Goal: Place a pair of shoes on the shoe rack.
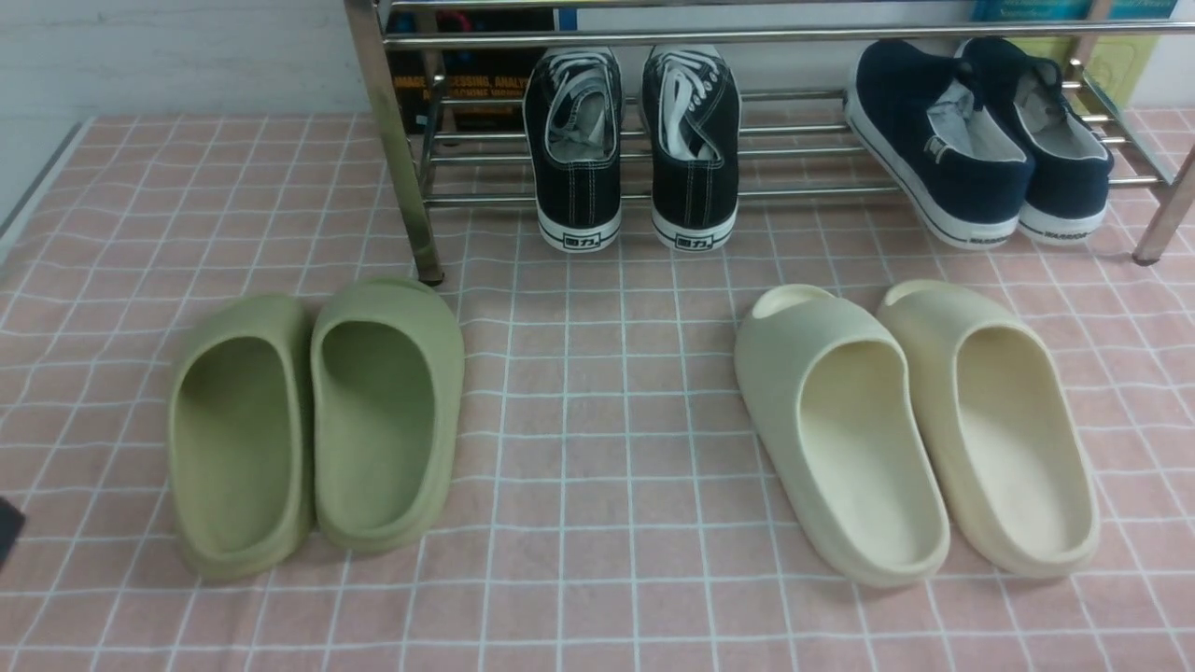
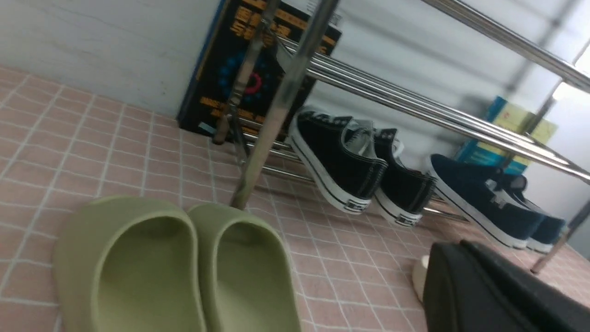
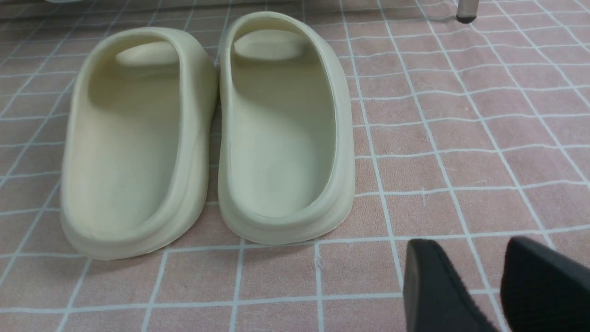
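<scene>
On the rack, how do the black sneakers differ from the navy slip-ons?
The black sneakers have white laces; the navy slip-ons show none. The sneakers sit straight, heels square to the front camera; the slip-ons are angled. Both pairs rest on the lower bars of the shoe rack, heels outward.

2 black sneakers (image 1: 576,191) on rack (image 1: 396,159) — heels outward.

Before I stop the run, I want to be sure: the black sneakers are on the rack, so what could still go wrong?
1. The black sneakers slope down with their heels past the front bar of the shoe rack; they might slide off.
2. One green slide lies close to the rack's leg; a passing arm could push it into the leg and shake the rack.
</scene>
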`<act>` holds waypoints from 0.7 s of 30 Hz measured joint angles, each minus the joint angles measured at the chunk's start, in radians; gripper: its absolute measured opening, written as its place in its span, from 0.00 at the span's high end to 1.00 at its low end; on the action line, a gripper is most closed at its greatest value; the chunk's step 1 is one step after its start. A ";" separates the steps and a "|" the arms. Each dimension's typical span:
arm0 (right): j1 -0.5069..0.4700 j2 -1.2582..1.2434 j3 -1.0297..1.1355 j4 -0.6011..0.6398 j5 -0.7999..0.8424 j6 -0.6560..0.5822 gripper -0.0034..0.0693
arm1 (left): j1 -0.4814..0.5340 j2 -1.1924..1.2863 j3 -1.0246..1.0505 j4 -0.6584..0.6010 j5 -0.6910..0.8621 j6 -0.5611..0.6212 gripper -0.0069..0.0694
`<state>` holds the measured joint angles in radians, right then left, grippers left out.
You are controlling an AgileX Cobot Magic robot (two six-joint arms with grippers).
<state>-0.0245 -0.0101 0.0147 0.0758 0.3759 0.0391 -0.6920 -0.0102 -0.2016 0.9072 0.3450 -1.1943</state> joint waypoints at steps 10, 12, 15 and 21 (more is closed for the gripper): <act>0.000 0.000 0.000 0.000 0.000 0.000 0.62 | 0.000 0.141 0.095 0.280 -0.371 0.119 0.88; 0.000 0.000 0.000 0.000 0.000 0.000 0.62 | 0.000 0.179 0.104 0.292 -0.361 0.120 0.88; 0.000 0.000 0.000 0.000 0.000 0.000 0.62 | 0.000 0.218 0.105 0.296 -0.354 0.115 0.88; 0.000 0.000 0.000 0.000 0.000 0.000 0.62 | 0.000 0.240 0.107 0.297 -0.282 0.111 0.87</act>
<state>-0.0245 -0.0101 0.0147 0.0758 0.3759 0.0391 -0.6920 0.2294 -0.0950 1.2047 0.0630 -1.0829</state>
